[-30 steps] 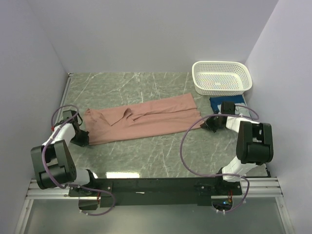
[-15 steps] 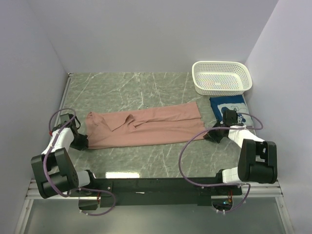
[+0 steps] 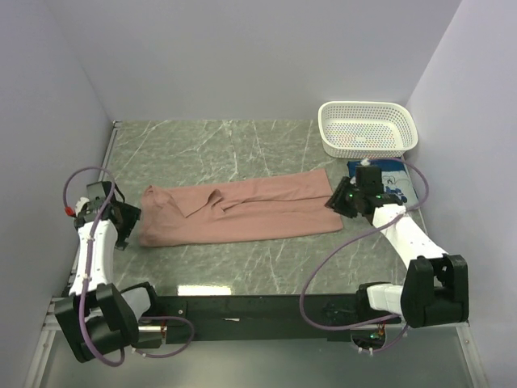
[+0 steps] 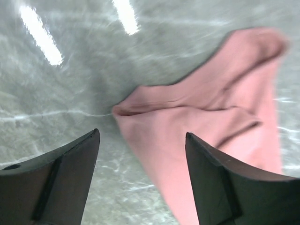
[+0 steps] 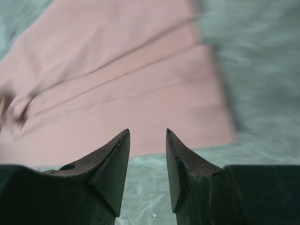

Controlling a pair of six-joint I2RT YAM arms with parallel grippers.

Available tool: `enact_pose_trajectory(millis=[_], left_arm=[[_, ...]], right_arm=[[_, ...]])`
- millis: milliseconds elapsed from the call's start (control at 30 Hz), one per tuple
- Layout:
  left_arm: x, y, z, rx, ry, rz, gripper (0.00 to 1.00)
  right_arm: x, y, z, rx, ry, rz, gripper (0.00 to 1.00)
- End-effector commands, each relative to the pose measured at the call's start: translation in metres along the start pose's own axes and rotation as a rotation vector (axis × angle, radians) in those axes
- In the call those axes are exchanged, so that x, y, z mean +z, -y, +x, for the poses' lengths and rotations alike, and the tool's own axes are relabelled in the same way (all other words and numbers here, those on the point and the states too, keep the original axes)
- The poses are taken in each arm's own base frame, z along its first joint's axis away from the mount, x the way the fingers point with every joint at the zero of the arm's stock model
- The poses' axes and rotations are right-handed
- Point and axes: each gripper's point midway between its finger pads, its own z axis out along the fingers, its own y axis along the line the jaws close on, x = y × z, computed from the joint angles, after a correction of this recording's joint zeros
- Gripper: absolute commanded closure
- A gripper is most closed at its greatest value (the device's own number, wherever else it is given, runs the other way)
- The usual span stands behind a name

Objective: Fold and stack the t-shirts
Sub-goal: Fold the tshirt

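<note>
Step in hand: pink t-shirt [image 3: 242,212] lies flat as a long, lengthwise-folded strip across the middle of the worktop [image 3: 242,145]; cross fold not yet done. Left hand [image 4: 141,136] is over the strip's left end, jaws wide, gripping nothing; right hand [image 5: 147,131] is over the right end, narrower gap, also empty. My read of the next move: pinch 1 end and carry it over onto the other, keeping edges square; then stack with the blue t-shirt [image 3: 400,174], which looks folded beside the white basket [image 3: 367,105]. Count: 2 t-shirts, 1 basket, 2 hands.
</note>
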Motion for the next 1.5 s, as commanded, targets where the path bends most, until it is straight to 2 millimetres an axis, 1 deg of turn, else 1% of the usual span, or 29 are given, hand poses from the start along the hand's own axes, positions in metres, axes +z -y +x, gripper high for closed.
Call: enact_pose_trajectory(millis=[0, 67, 133, 167, 200, 233, 267, 300, 367, 400, 433, 467, 500, 533, 567, 600, 633, 667, 700, 767, 800, 867, 900, 933, 1000, 1067, 1100, 1233, 1467], left_arm=[[-0.029, 0.017, -0.027, 0.027, 0.1, 0.08, 0.22], [-0.037, 0.031, -0.029, 0.036, 0.116, 0.155, 0.24], [-0.045, 0.051, -0.013, 0.061, 0.076, 0.274, 0.28], [-0.048, 0.064, -0.011, 0.062, 0.076, 0.335, 0.3], [-0.048, 0.072, 0.006, 0.095, 0.021, 0.375, 0.33], [-0.046, 0.078, 0.012, 0.101, 0.011, 0.389, 0.35], [-0.046, 0.085, 0.021, 0.122, -0.014, 0.411, 0.35], [-0.043, 0.095, 0.035, 0.165, -0.043, 0.427, 0.37], [-0.033, 0.103, 0.051, 0.21, -0.086, 0.415, 0.39], [-0.036, 0.114, 0.061, 0.243, -0.096, 0.446, 0.44], [-0.033, 0.117, 0.067, 0.259, -0.106, 0.442, 0.45], [-0.029, 0.12, 0.068, 0.267, -0.11, 0.437, 0.46], [-0.023, 0.124, 0.079, 0.298, -0.132, 0.427, 0.51], [-0.018, 0.125, 0.081, 0.316, -0.135, 0.421, 0.53], [-0.006, 0.123, 0.086, 0.33, -0.155, 0.384, 0.54], [-0.002, 0.125, 0.087, 0.338, -0.16, 0.376, 0.56], [0.003, 0.126, 0.088, 0.355, -0.164, 0.365, 0.57], [0.014, 0.122, 0.092, 0.369, -0.185, 0.327, 0.59], [0.016, 0.127, 0.091, 0.375, -0.184, 0.328, 0.59], [0.025, 0.127, 0.097, 0.398, -0.211, 0.306, 0.6], [0.025, 0.132, 0.098, 0.405, -0.213, 0.312, 0.59], [0.029, 0.134, 0.1, 0.419, -0.22, 0.308, 0.59], [0.029, 0.136, 0.101, 0.422, -0.226, 0.314, 0.59], [0.029, 0.137, 0.102, 0.422, -0.229, 0.314, 0.59], [0.031, 0.137, 0.106, 0.43, -0.24, 0.312, 0.59], [0.034, 0.137, 0.108, 0.436, -0.245, 0.306, 0.6], [0.035, 0.136, 0.109, 0.438, -0.25, 0.302, 0.6], [0.037, 0.134, 0.113, 0.443, -0.265, 0.295, 0.59], [0.042, 0.133, 0.117, 0.448, -0.272, 0.281, 0.61]], right_arm=[[-0.01, -0.061, -0.008, -0.169, 0.026, -0.19, 0.57], [-0.009, -0.096, 0.001, -0.239, -0.012, -0.3, 0.57], [-0.006, -0.124, -0.001, -0.291, -0.009, -0.365, 0.57], [-0.005, -0.135, 0.001, -0.317, -0.016, -0.394, 0.57], [0.002, -0.148, 0.015, -0.365, -0.051, -0.417, 0.57], [0.0, -0.166, 0.009, -0.393, -0.032, -0.457, 0.57], [0.002, -0.177, 0.013, -0.419, -0.04, -0.478, 0.57], [0.004, -0.189, 0.021, -0.46, -0.049, -0.504, 0.57], [0.014, -0.21, 0.024, -0.501, -0.059, -0.533, 0.58], [0.024, -0.218, 0.035, -0.523, -0.086, -0.542, 0.58], [0.024, -0.231, 0.032, -0.538, -0.074, -0.566, 0.58], [0.027, -0.238, 0.035, -0.552, -0.081, -0.577, 0.58], [0.036, -0.246, 0.049, -0.574, -0.114, -0.591, 0.58], [0.037, -0.258, 0.047, -0.587, -0.106, -0.611, 0.58], [0.04, -0.266, 0.051, -0.612, -0.108, -0.621, 0.58], [0.054, -0.266, 0.06, -0.625, -0.132, -0.61, 0.58], [0.052, -0.281, 0.061, -0.645, -0.127, -0.634, 0.58], [0.057, -0.285, 0.064, -0.658, -0.134, -0.635, 0.58], [0.07, -0.285, 0.072, -0.669, -0.158, -0.627, 0.58], [0.074, -0.298, 0.074, -0.691, -0.149, -0.642, 0.58], [0.085, -0.297, 0.082, -0.697, -0.169, -0.634, 0.58], [0.088, -0.308, 0.083, -0.714, -0.168, -0.648, 0.59], [0.096, -0.307, 0.088, -0.715, -0.181, -0.642, 0.59], [0.097, -0.312, 0.087, -0.718, -0.175, -0.65, 0.58], [0.105, -0.315, 0.095, -0.73, -0.193, -0.66, 0.59], [0.107, -0.323, 0.095, -0.734, -0.193, -0.677, 0.59], [0.113, -0.323, 0.102, -0.74, -0.208, -0.676, 0.58], [0.115, -0.337, 0.111, -0.761, -0.217, -0.718, 0.59], [0.12, -0.345, 0.127, -0.782, -0.242, -0.776, 0.59]])
